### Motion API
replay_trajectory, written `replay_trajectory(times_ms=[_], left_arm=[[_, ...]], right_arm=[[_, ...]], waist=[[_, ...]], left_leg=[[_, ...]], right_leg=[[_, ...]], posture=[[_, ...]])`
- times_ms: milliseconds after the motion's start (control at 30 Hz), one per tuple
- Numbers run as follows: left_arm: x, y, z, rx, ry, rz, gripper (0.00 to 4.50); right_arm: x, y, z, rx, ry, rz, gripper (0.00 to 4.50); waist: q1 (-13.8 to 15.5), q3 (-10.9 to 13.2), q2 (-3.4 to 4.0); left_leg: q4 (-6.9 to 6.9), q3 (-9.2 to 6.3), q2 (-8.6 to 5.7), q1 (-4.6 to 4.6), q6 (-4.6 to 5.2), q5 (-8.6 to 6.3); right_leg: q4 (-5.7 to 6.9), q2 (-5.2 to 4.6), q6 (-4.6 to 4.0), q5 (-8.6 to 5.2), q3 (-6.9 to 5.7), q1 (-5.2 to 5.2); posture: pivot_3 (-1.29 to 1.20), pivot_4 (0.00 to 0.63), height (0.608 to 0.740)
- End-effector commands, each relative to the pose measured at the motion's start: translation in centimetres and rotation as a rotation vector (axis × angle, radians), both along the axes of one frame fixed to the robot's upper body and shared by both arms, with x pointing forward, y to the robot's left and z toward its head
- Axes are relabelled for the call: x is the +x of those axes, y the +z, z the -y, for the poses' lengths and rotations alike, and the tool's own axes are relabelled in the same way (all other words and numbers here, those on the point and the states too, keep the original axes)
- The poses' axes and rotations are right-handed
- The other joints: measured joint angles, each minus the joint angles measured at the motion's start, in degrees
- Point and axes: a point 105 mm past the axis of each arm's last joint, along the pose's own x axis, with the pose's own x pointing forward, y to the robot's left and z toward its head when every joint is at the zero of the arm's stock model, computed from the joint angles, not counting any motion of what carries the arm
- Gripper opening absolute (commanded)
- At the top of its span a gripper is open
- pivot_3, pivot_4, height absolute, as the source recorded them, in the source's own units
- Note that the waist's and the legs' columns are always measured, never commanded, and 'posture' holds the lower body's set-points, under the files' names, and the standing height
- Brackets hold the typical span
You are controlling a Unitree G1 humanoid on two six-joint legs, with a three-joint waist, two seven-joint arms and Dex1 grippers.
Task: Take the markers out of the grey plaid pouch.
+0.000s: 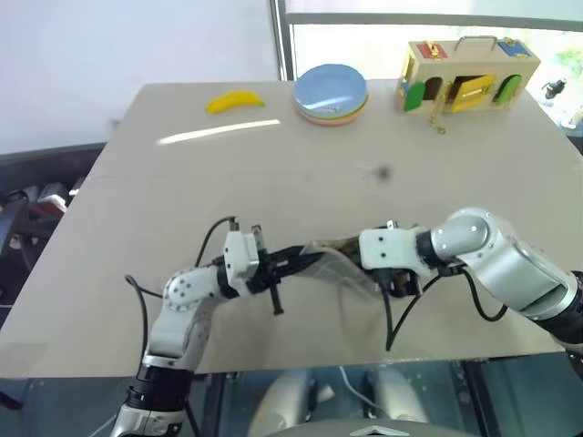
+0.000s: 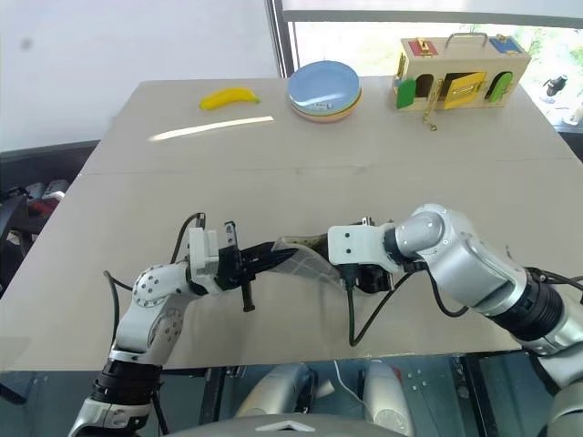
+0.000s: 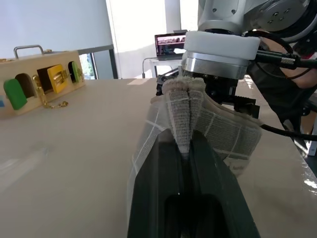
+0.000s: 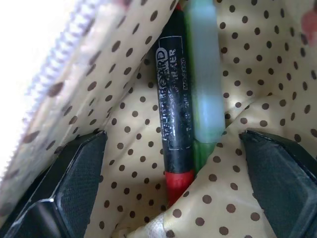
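The grey plaid pouch (image 1: 335, 262) hangs just above the table between my two hands. My left gripper (image 3: 184, 146) is shut on one pinched end of its fabric, holding it up. My right gripper (image 4: 173, 144) is open and pushed into the pouch's open mouth, its black fingers (image 4: 74, 183) spread against the tan dotted lining (image 4: 124, 89). Two markers lie side by side between those fingers, deeper in: a dark one with a red end (image 4: 173, 124) and a pale greenish one (image 4: 205, 89). Neither finger touches them.
At the table's far side lie a yellow banana (image 1: 234, 100), stacked blue and pastel plates (image 1: 331, 93) and a wooden latch box (image 1: 469, 77). The table's front edge (image 1: 301, 364) runs just below my hands.
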Motion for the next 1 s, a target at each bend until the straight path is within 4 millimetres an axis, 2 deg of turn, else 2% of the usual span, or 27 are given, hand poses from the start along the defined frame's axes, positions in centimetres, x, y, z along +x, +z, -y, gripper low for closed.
replay_trajectory(times_ms=[33,200,300,400,500,567,600,700,733,900,1000], left_arm=[[-0.7,0.1,0.0,0.008,-0.009,0.066,0.00],[-0.6,-0.6,-0.3,-0.020,0.007,0.079,0.00],[-0.7,-0.2,-0.2,-0.084,0.004,0.095,0.00],[-0.8,0.2,-0.1,-0.148,0.000,0.104,0.00],[-0.8,0.1,-0.1,-0.149,0.001,0.110,0.00],[-0.8,0.1,-0.2,-0.150,0.001,0.115,0.00],[-0.8,0.2,-0.2,-0.157,0.000,0.119,0.00],[-1.1,0.4,-0.3,-0.181,-0.004,0.121,0.00],[-1.1,0.4,-0.4,-0.182,-0.004,0.122,0.00],[-1.0,0.3,-0.5,-0.173,-0.005,0.140,0.00],[-0.8,0.4,-0.6,-0.167,0.005,0.145,0.00]], right_arm=[[0.4,-1.5,0.7,-0.060,-0.002,-0.011,4.45],[0.5,-1.9,-0.1,-0.055,0.027,-0.014,4.45],[0.8,-2.5,-0.5,-0.060,0.037,-0.009,4.45],[1.5,-3.4,-0.4,-0.084,0.031,0.022,3.60],[1.9,-3.4,-0.3,-0.081,0.024,0.048,2.10],[1.9,-2.9,-0.5,-0.056,0.019,0.056,1.57],[2.0,-2.5,-0.5,-0.042,0.012,0.067,1.45],[2.4,-1.2,-0.3,0.007,-0.018,0.088,1.31],[2.6,-0.5,-0.4,0.033,-0.033,0.097,1.14],[2.7,2.4,-0.3,0.115,-0.073,0.129,1.14],[2.4,3.0,-0.1,0.133,-0.082,0.122,1.14]], waist=[[0.01,0.00,0.00],[-0.01,0.00,-0.01],[-0.07,0.00,-0.02],[-0.14,0.00,-0.02],[-0.11,-0.02,-0.05],[-0.22,-0.04,-0.08],[-0.25,-0.04,-0.08],[-0.27,-0.04,-0.08],[-0.25,-0.01,-0.08],[-0.04,0.04,-0.06],[-0.01,0.04,-0.07]], left_leg=[[0.00,0.00,0.00,0.00,0.00,0.00],[0.00,0.00,0.00,0.01,0.00,0.00],[0.00,0.02,0.00,0.04,0.00,0.00],[0.00,0.02,0.00,0.04,0.00,0.00],[0.00,0.01,0.00,0.04,-0.01,0.00],[0.00,0.01,0.00,0.11,-0.01,0.00],[0.00,0.02,0.01,0.19,-0.01,0.00],[0.00,0.01,0.01,0.25,0.01,-0.01],[0.00,0.00,0.01,0.26,0.01,-0.01],[-0.02,-0.03,0.00,0.10,-0.01,-0.01],[0.02,-0.03,-0.01,-0.35,-0.01,0.00]], right_leg=[[0.00,0.00,0.00,0.00,0.00,0.00],[0.00,0.00,0.00,0.00,-0.01,0.01],[0.02,0.00,0.00,0.00,0.01,0.02],[0.03,0.01,0.00,0.00,0.01,0.01],[0.03,0.01,0.00,0.00,0.00,0.01],[0.03,0.01,0.00,0.00,0.02,0.06],[0.03,0.02,0.00,0.00,0.02,0.16],[0.04,0.01,0.00,0.00,0.01,0.23],[0.06,0.01,0.00,0.00,0.00,0.23],[0.04,0.00,-0.01,0.00,-0.02,0.08],[0.03,-0.01,-0.01,0.01,-0.02,-0.33]], posture=[[0.00,0.150,0.740],[0.00,0.150,0.740],[0.00,0.150,0.740],[0.00,0.150,0.740],[0.00,0.150,0.740],[0.00,0.150,0.740],[0.00,0.150,0.740],[0.00,0.150,0.740],[0.00,0.150,0.740],[0.00,0.150,0.740],[0.00,0.150,0.740]])
